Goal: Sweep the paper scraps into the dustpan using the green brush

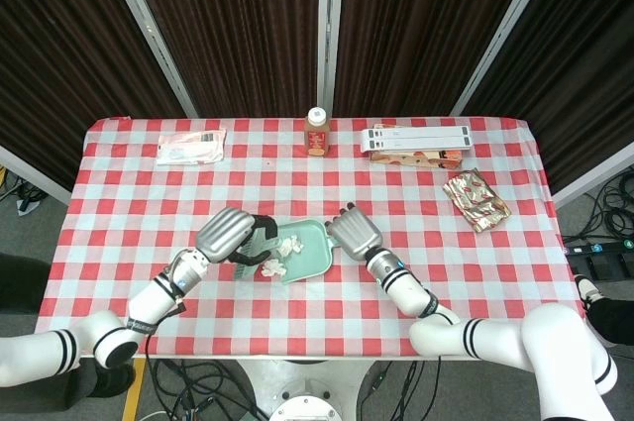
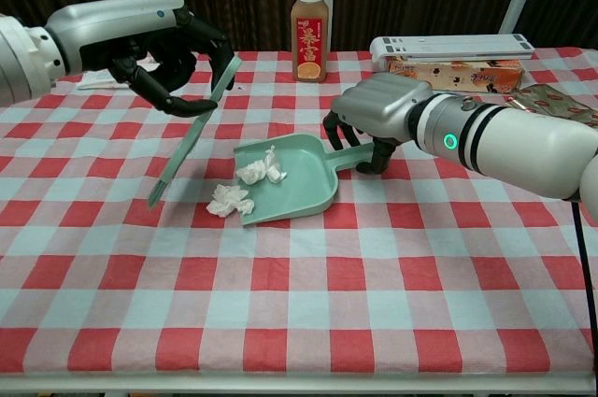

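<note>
Left hand (image 2: 154, 47) gripped the slim green plastic brush (image 2: 192, 134), tilted, its bristle end low just left of a crumpled white paper scrap (image 2: 229, 200) on the counter (image 2: 374, 285). Right hand (image 2: 378, 117) held the pale green dustpan (image 2: 299, 187) by its handle; another scrap (image 2: 260, 170) lay inside.

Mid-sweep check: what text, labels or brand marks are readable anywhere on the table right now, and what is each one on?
Bottle: orange label with vertical print, characters too blurred to read.
Long box at the back right: patterned print, no words legible.
Flat packet at the back left: markings too small to read.
Foil wrapper on the right: nothing legible.
Dustpan, green brush, paper scraps: no text seen.
</note>
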Action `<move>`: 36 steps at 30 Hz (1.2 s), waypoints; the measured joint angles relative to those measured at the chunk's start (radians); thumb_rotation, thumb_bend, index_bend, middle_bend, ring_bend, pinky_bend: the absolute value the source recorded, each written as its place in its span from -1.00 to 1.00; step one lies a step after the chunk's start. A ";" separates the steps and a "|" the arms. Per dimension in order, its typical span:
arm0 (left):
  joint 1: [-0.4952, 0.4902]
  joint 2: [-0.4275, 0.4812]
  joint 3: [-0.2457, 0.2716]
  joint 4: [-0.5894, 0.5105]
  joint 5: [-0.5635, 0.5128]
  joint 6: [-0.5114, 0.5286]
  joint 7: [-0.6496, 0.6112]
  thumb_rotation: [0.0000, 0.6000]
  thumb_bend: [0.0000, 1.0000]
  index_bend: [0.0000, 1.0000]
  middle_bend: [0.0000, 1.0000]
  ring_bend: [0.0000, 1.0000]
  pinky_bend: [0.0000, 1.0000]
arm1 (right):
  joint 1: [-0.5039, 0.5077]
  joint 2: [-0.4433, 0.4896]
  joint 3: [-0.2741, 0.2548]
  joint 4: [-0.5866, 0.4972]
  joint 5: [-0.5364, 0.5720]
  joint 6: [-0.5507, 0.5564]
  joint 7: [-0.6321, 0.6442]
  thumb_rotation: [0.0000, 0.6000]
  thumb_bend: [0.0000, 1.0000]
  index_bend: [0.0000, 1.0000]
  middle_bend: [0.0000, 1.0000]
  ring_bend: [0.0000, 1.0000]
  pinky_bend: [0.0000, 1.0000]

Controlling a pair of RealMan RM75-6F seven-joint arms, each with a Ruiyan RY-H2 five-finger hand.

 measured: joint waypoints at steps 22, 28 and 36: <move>0.014 -0.183 -0.061 0.042 -0.117 0.051 0.146 1.00 -0.08 0.06 0.10 0.48 0.74 | 0.009 0.023 -0.003 -0.061 0.036 0.006 -0.126 1.00 -0.10 0.45 0.32 -0.28 -0.48; 0.020 -0.190 -0.062 0.045 -0.118 0.058 0.158 1.00 -0.08 0.06 0.10 0.47 0.73 | 0.032 0.056 -0.010 -0.138 0.132 0.037 -0.255 1.00 -0.10 0.45 0.32 -0.27 -0.50; 0.037 -0.193 -0.048 0.033 -0.110 0.083 0.208 1.00 -0.07 0.06 0.10 0.47 0.74 | 0.049 0.065 -0.020 -0.186 0.175 0.088 -0.313 1.00 -0.10 0.45 0.32 -0.27 -0.50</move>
